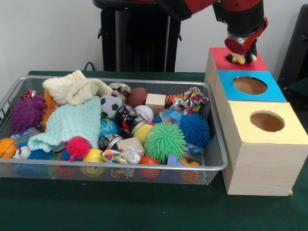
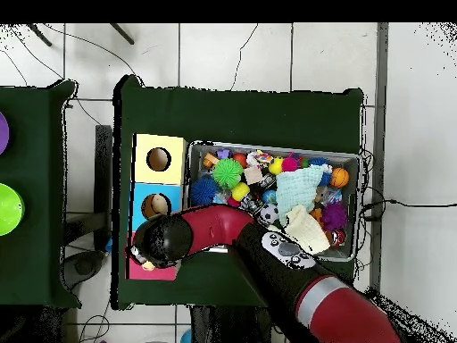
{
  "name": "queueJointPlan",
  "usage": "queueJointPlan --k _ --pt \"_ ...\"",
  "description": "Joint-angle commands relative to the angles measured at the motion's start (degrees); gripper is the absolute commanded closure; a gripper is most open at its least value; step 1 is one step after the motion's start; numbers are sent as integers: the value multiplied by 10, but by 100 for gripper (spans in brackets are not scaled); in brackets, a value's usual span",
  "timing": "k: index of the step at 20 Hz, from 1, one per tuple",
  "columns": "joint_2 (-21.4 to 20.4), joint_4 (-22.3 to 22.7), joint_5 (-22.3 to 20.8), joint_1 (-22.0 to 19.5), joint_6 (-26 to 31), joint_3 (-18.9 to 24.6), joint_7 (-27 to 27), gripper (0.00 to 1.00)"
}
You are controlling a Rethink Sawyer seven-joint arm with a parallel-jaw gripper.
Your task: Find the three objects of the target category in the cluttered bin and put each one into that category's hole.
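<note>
You have one wire bin and one wooden box with three tops, each with one hole: red, blue and yellow. Three spiky balls stand out in the bin: purple at nine o'clock, green and blue towards three o'clock. Two knitted cloths cover its left half. The bin's right rim sits just beside the box; bare green table lies at six o'clock. The gripper hangs over the red hole, closed on a lumpy pale-yellow object.
</note>
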Motion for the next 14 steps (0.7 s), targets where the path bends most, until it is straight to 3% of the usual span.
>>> queueJointPlan --k 1,14 --pt "14 -38 -15 5 -45 -17 58 100" --pt "20 -45 -20 17 -13 -36 48 100"
